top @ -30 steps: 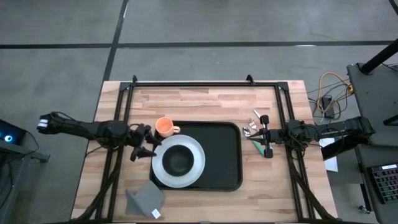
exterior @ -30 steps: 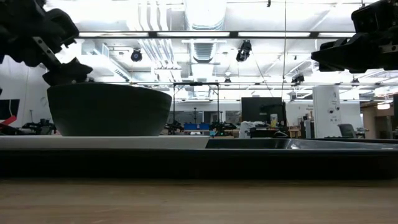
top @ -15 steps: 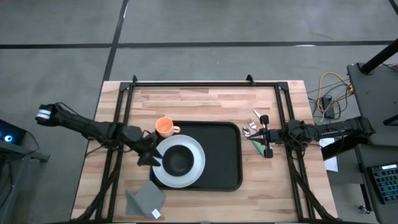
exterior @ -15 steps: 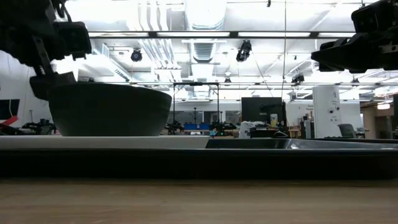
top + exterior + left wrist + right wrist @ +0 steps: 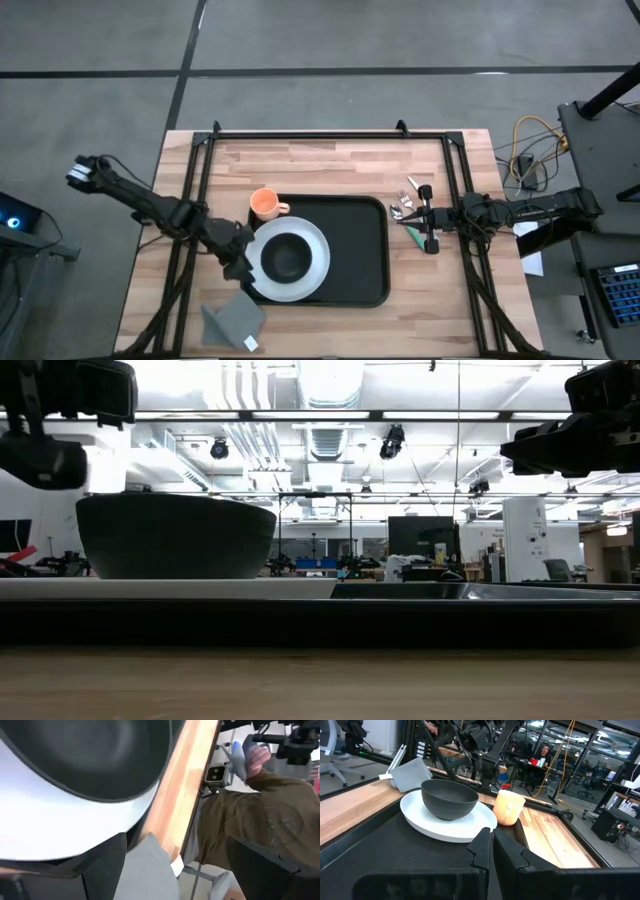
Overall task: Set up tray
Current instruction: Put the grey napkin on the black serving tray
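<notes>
Tray mid-bench, carrying plate and bowl. Left gripper at plate's napkin-side edge, jaws released. Right gripper beside tray, clenched empty. Advise descending squarely onto napkin, clear of plate.

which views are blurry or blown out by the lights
Left wrist view: the white plate and bowl are smeared, too close for focus. Low view: ceiling lights glare white, leaving the bowl a dark silhouette. High view: evenly lit, sharp. Right wrist view: clear.
</notes>
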You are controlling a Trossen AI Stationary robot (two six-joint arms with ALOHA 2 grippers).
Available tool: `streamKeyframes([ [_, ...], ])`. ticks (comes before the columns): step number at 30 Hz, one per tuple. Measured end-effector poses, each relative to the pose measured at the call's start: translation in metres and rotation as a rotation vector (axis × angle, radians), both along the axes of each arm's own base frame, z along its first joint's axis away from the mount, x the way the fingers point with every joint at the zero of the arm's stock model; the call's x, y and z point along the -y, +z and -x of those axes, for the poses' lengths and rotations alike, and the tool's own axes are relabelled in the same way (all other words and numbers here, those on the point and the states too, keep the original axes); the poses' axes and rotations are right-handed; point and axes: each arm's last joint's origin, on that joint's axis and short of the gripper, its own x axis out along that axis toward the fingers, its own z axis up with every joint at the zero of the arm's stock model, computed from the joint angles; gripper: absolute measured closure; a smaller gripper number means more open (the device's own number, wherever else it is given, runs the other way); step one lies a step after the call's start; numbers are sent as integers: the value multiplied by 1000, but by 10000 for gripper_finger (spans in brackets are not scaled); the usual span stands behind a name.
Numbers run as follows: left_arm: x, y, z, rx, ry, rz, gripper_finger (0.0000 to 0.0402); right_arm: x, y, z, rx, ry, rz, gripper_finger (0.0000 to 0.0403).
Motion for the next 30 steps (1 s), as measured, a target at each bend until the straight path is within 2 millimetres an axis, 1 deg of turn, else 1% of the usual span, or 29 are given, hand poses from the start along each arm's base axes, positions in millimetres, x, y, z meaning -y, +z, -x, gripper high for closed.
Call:
streamKeyframes([
  [4,8,5,-3,-43,17,45,86,0,0,0,0,0,0,394],
  [12,18,-11,-3,-196,87,83,86,0,0,0,0,0,0,394],
  [22,32,-19,-2,-337,154,160,86,0,0,0,0,0,0,394],
  [30,45,-29,0,-446,179,179,86,0,0,0,0,0,0,394],
])
